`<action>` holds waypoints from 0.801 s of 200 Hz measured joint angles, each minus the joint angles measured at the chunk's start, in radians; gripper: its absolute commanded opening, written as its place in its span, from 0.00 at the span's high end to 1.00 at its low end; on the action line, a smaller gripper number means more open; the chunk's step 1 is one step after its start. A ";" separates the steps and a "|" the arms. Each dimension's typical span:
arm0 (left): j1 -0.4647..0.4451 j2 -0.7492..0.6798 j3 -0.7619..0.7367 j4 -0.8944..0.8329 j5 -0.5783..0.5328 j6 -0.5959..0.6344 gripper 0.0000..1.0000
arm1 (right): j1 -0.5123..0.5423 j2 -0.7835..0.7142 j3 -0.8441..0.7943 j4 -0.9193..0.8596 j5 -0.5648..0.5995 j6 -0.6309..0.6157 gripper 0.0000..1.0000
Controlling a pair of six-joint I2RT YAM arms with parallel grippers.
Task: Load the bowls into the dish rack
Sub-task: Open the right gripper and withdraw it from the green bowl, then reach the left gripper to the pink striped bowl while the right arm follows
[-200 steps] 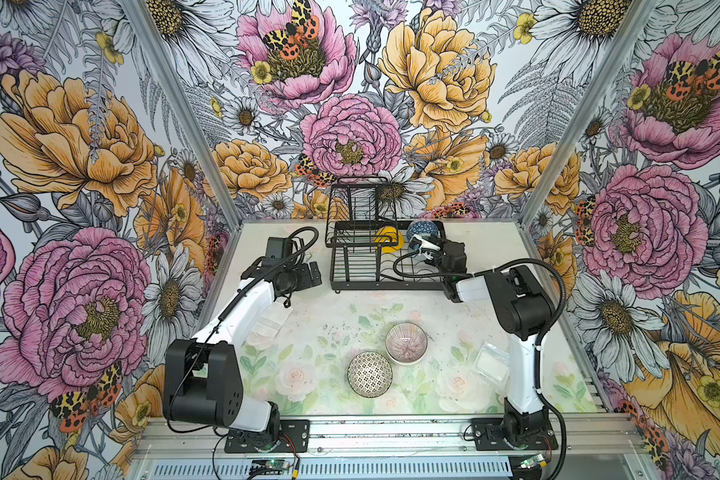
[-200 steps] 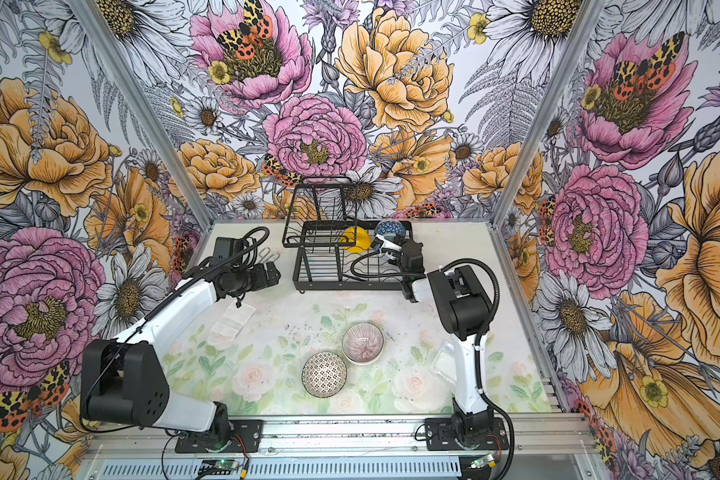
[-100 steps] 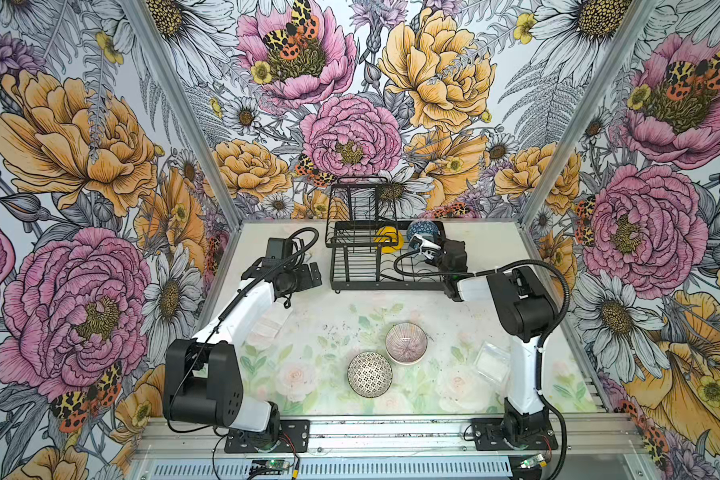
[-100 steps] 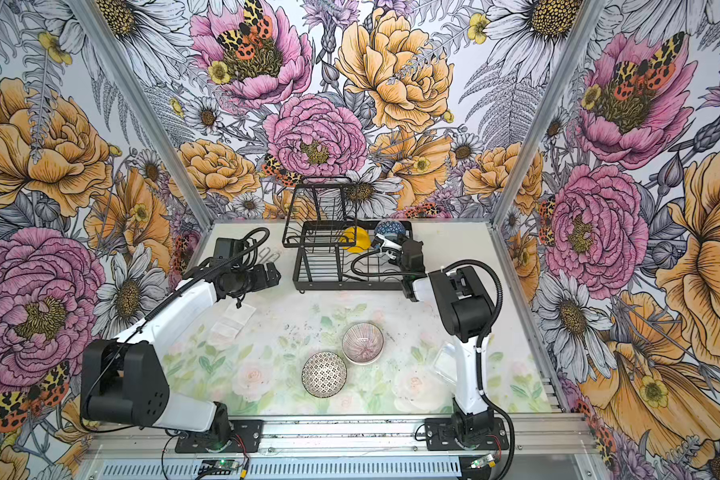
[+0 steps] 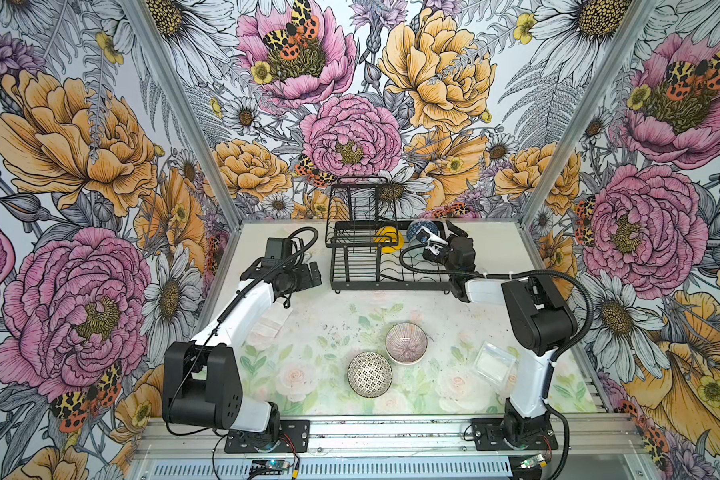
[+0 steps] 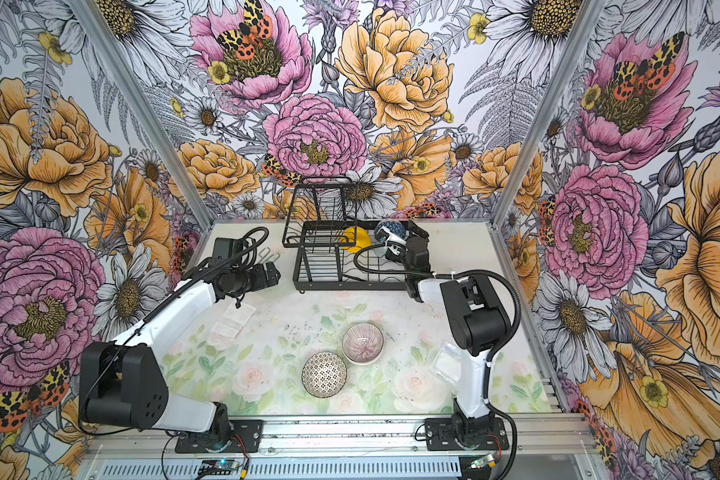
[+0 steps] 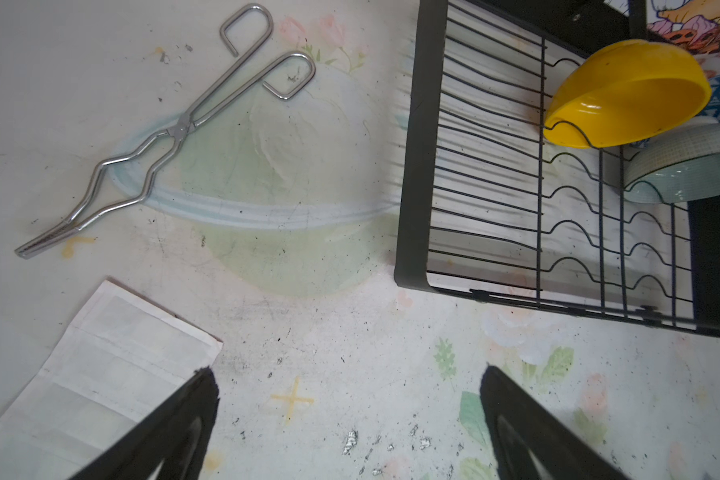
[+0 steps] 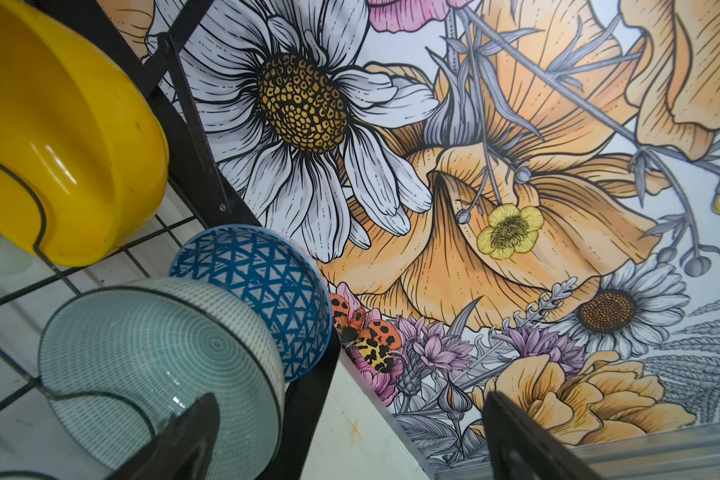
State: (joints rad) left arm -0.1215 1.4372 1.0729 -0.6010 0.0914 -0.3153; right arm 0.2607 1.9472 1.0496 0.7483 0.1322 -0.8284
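One surface (image 5: 329,328). One dish rack (image 5: 391,286) at its far middle. Five bowls show. Three sit in the rack's right end, all tipped on edge in the slots: yellow bowl (image 5: 387,243), blue-patterned bowl (image 8: 258,270) behind it, pale teal bowl (image 8: 142,345) nearest the right arm. Two sit upright on the near surface, touching or nearly so: pink-striped bowl (image 5: 406,343) and black-and-white bowl (image 5: 369,374). One clear tub (image 5: 495,361) near the right arm. One paper sheet (image 7: 100,365), one pair of tongs (image 7: 175,129), both left of the rack.

Right jaws spread wide, gripping nothing; the teal bowl's rim lies between them, with one finger (image 8: 175,436) in front of its mouth. Left jaws also wide open and empty, over bare surface beside the rack's left end, well clear of every bowl.
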 measured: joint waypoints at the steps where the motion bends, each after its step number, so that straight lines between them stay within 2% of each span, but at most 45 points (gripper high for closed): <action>1: 0.000 0.000 0.000 0.000 0.000 0.000 0.01 | 0.000 -0.003 -0.001 -0.003 0.003 0.001 0.00; 27: -0.001 -0.004 -0.001 0.000 0.000 0.000 0.01 | 0.011 -0.068 -0.019 -0.063 0.055 0.037 0.01; 48: -0.006 -0.022 -0.011 0.000 0.000 0.000 0.01 | 0.030 -0.151 -0.018 -0.183 0.109 0.119 0.00; 125: -0.068 -0.130 -0.028 -0.041 -0.013 0.000 0.01 | 0.053 -0.472 0.125 -0.801 0.209 0.595 0.01; 160: -0.123 -0.153 -0.028 -0.072 -0.024 -0.010 0.01 | 0.063 -0.547 0.136 -1.068 0.169 0.793 0.01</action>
State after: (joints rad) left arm -0.2447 1.2839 1.0447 -0.6731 0.0669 -0.3252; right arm 0.3233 1.4006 1.1858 -0.3199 0.3012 -0.0349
